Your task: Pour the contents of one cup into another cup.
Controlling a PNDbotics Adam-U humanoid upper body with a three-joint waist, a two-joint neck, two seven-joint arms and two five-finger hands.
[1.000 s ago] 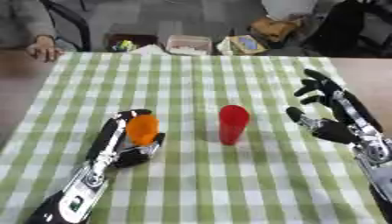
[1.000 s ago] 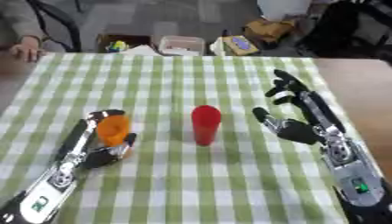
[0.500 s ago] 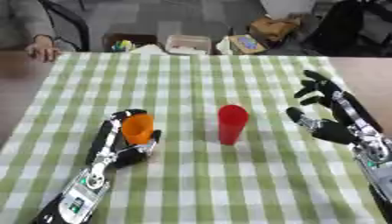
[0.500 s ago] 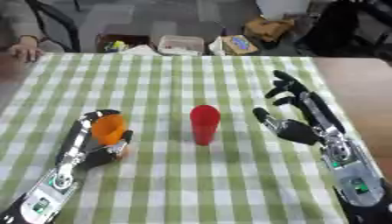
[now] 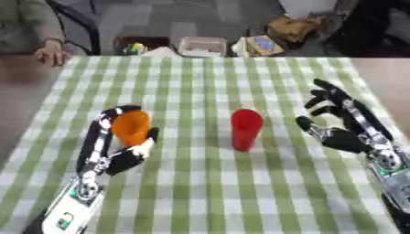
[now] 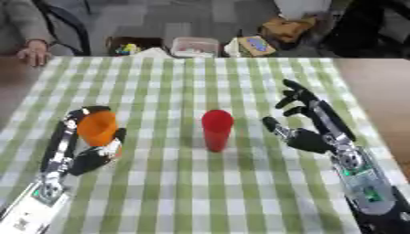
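An orange cup (image 5: 131,126) is held above the left of the green checked table, with my left hand (image 5: 118,150) curled round it, fingers over its far side and thumb on the near side. A red cup (image 5: 245,129) stands upright in the middle of the table, untouched. To the right of it my right hand (image 5: 344,130) hovers open, fingers spread and pointing away, a short gap between its thumb and the red cup. What is inside either cup cannot be made out.
The checked cloth (image 5: 208,192) covers the table. Beyond the far edge lie a white tray (image 5: 200,45), a dark box (image 5: 136,45) and a bag (image 5: 293,27) on the floor. A person's hand (image 5: 51,54) rests at the far left corner.
The orange cup in my left hand has been lifted higher. The red cup has stayed put and my right hand has come down slightly.
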